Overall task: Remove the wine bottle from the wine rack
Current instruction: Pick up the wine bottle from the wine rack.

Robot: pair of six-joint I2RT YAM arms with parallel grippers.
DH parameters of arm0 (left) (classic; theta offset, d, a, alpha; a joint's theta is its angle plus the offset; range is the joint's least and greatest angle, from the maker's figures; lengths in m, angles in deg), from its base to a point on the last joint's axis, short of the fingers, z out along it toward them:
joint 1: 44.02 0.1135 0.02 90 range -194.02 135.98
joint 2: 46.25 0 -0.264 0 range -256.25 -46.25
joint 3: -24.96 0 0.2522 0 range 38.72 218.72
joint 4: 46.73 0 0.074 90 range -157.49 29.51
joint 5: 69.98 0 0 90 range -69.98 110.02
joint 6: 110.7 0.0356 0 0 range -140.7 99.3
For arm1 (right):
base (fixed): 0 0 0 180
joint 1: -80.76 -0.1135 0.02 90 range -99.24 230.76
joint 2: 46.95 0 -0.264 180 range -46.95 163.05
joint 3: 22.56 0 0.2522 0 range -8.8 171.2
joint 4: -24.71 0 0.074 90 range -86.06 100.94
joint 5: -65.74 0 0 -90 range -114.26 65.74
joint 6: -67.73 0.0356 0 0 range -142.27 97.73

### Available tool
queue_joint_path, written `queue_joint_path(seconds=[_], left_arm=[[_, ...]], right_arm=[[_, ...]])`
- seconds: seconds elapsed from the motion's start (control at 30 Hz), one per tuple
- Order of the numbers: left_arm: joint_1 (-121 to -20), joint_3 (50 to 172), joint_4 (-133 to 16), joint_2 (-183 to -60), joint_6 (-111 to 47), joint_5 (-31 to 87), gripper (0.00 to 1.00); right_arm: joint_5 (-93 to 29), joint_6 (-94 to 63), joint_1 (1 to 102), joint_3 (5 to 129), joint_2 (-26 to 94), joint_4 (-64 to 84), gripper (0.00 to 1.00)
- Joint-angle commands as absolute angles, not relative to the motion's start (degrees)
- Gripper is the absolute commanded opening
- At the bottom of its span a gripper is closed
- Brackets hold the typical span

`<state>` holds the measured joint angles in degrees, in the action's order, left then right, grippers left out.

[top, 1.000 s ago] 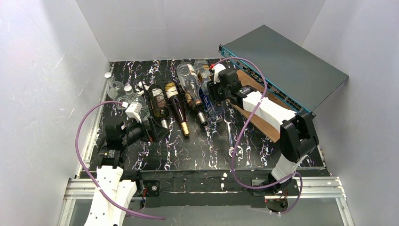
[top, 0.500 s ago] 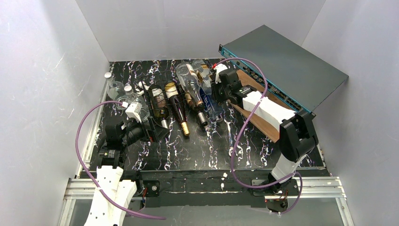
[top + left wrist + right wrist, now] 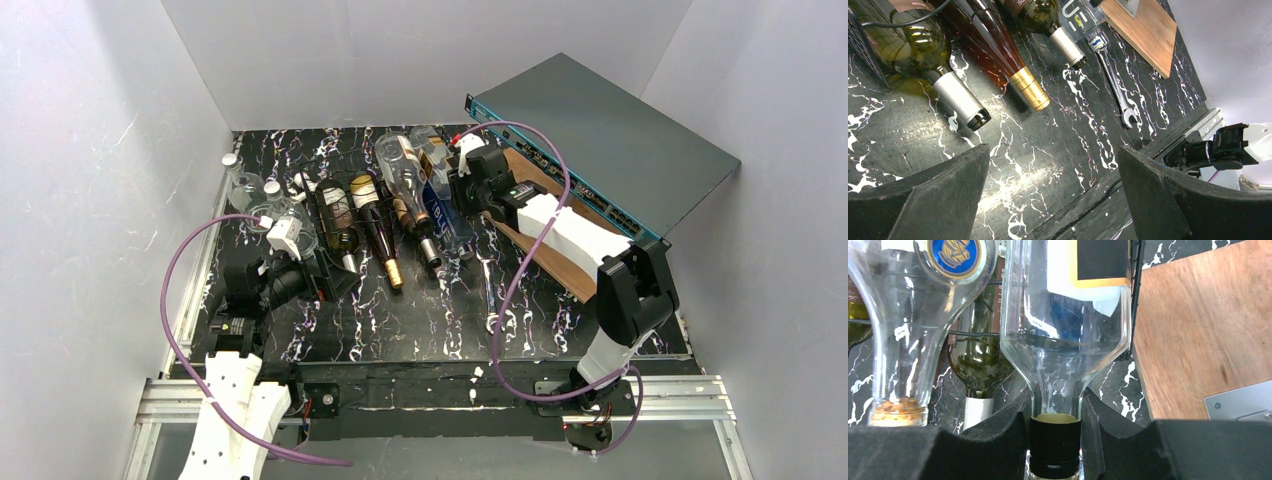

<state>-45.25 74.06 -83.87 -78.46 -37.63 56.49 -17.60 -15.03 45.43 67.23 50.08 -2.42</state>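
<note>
The wine rack [image 3: 330, 198] is a low black wire frame at the back of the table, with several bottles lying in it. My right gripper [image 3: 458, 178] is shut on the neck of a clear bottle [image 3: 432, 148] at the rack's right end. In the right wrist view the fingers [image 3: 998, 440] clamp the neck just above its black cap [image 3: 1054, 442], and the clear body [image 3: 1063, 315] rests against the rack's wire [image 3: 1135, 290]. My left gripper [image 3: 322, 275] is open and empty over the table, near the bottle mouths [image 3: 1053, 195].
A green bottle [image 3: 340, 225], an amber bottle [image 3: 378, 232] and a clear bottle [image 3: 403, 172] lie in the rack. A wrench [image 3: 490, 285] lies in front. A wooden board [image 3: 545, 245] and a tilted grey box [image 3: 610, 130] are at the right. Small clear bottles [image 3: 245, 185] stand back left.
My right gripper has shifted slightly to the right with the bottle neck in it. The left arm has not moved.
</note>
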Motion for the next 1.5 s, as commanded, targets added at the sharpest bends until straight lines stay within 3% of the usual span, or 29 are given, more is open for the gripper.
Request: queue_joint_path(seconds=[0.0, 0.83, 1.3, 1.47], left_arm=[[-45.0, 74.6, -84.1, -78.7, -36.9, 57.5, 0.98], [-45.0, 74.6, -84.1, -79.1, -36.8, 57.8, 0.98], [-45.0, 74.6, -84.1, -79.1, -36.9, 58.1, 0.98], [-45.0, 74.6, -84.0, -79.1, -36.9, 58.1, 0.98]], right_arm=[[-17.5, -17.3, 44.9, 68.8, 44.1, 3.4, 0.01], [-16.8, -22.1, 44.9, 70.1, 41.5, 5.1, 0.01], [-19.1, -23.8, 44.9, 60.0, 43.7, 8.0, 0.01], [-20.0, -23.2, 45.0, 60.1, 45.4, 8.3, 0.21]])
